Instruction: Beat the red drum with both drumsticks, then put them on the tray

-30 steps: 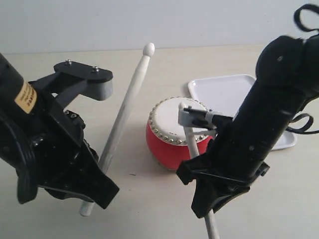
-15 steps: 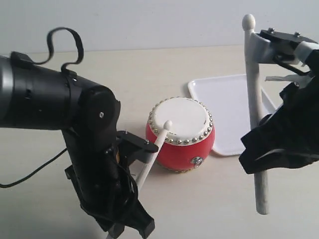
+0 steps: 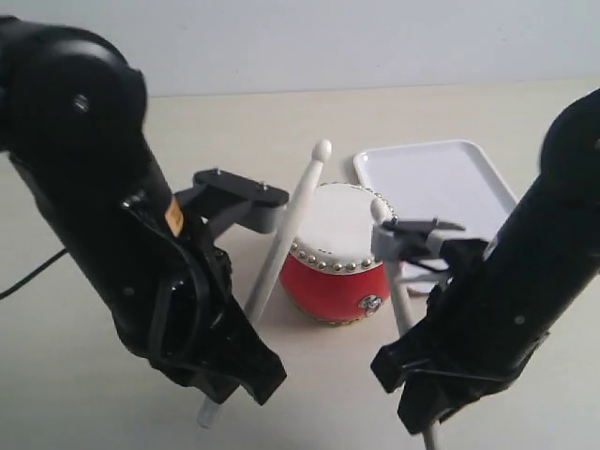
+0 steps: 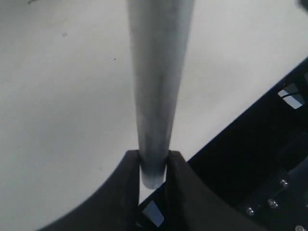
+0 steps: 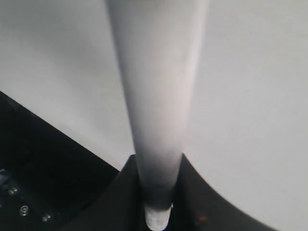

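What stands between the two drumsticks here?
The drum stands between the left stick and the right stick; the exterior view shows this.

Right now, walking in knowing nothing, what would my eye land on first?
The glossy red drum sits in the middle with a studded white skin. On either side, the black left claw and right claw are each shut on a pale stick: the left drumstick slants up past the drum, and the right drumstick has its tip over the skin's edge. A white tray lies behind on the right.
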